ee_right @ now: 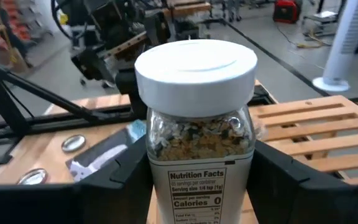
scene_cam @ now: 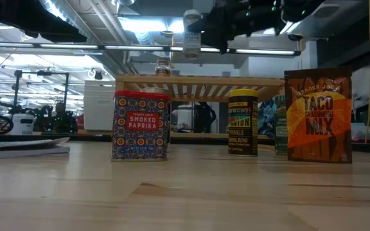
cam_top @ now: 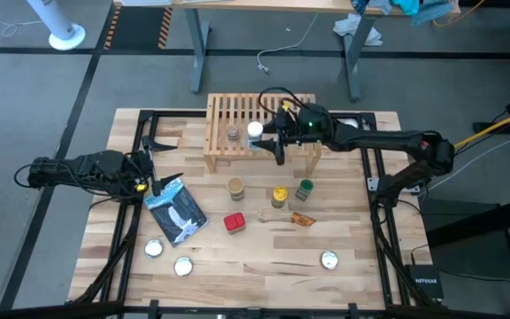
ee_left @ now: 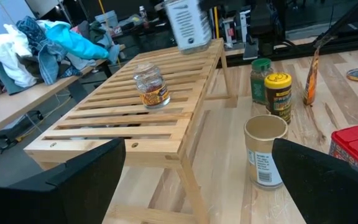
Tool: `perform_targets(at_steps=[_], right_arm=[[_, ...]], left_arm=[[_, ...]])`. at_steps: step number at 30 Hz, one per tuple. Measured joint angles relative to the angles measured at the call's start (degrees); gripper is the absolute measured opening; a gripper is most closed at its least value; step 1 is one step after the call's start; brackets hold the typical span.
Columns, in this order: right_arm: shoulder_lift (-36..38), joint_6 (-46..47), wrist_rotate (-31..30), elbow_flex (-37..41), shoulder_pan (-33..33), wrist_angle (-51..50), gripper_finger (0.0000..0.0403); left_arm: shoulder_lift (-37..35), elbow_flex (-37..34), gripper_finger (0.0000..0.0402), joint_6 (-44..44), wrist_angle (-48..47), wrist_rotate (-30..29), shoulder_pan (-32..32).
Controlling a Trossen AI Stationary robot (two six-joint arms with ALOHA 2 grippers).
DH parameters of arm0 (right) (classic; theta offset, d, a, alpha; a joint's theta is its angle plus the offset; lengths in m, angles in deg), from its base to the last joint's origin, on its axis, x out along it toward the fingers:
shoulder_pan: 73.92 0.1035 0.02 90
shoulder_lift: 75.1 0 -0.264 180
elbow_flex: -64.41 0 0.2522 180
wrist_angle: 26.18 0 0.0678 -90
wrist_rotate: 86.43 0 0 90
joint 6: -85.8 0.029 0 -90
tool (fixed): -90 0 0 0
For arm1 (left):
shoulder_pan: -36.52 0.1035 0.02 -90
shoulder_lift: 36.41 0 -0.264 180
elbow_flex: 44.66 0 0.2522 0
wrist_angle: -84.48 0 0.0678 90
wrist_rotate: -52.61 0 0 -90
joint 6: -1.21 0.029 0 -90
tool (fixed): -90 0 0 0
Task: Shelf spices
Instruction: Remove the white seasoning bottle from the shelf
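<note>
Your right gripper is grasping the white-lidded glass spice jar, holding it above the slatted light-wood shelf; left gripper is waiting released beside the blue-and-white pouch.

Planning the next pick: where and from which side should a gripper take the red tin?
Grip the red tin across its flat side walls, coming straight down from above. It stands upright and apart from its neighbours: the blue-and-white pouch on one side, the orange packet on the other. Its boxy shape gives the fingers parallel faces.
</note>
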Motion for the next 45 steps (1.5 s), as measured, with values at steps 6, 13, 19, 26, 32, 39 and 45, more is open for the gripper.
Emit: perform_targets(at_steps=[6, 13, 19, 26, 32, 39, 45], right_arm=[[4.0, -0.18, -9.09, 0.0, 7.13, -6.76, 0.0206], [7.28, -0.23, -22.38, 0.0, 14.14, -15.7, 0.0206], [11.35, 0.46, -29.44, 0.0, 17.43, -21.11, 0.0206], [16.72, 2.97, -36.43, 1.97, 20.99, -26.15, 0.0206], [22.71, 6.37, -39.38, 10.13, 22.83, -23.66, 0.0206], [27.99, 7.4, -37.76, 17.75, 23.4, -17.01, 0.0206], [28.56, 9.04, -38.23, 21.87, 23.39, -16.42, 0.0206]], left_arm=[[-0.02, 0.0, 0.04, 0.0, -0.01, -0.01, 0.0], [-0.02, 0.0, 0.04, 0.0, -0.01, -0.02, 0.01], [0.0, 0.02, 0.04, 0.0, -0.02, 0.0, 0.01], [-0.02, 0.01, 0.04, 0.0, -0.02, -0.02, 0.01], [-0.02, 0.01, 0.04, 0.0, -0.02, -0.02, -0.01], [0.0, 0.01, 0.04, 0.0, -0.02, 0.0, 0.01], [0.0, 0.02, 0.04, 0.0, -0.02, -0.02, -0.02]])
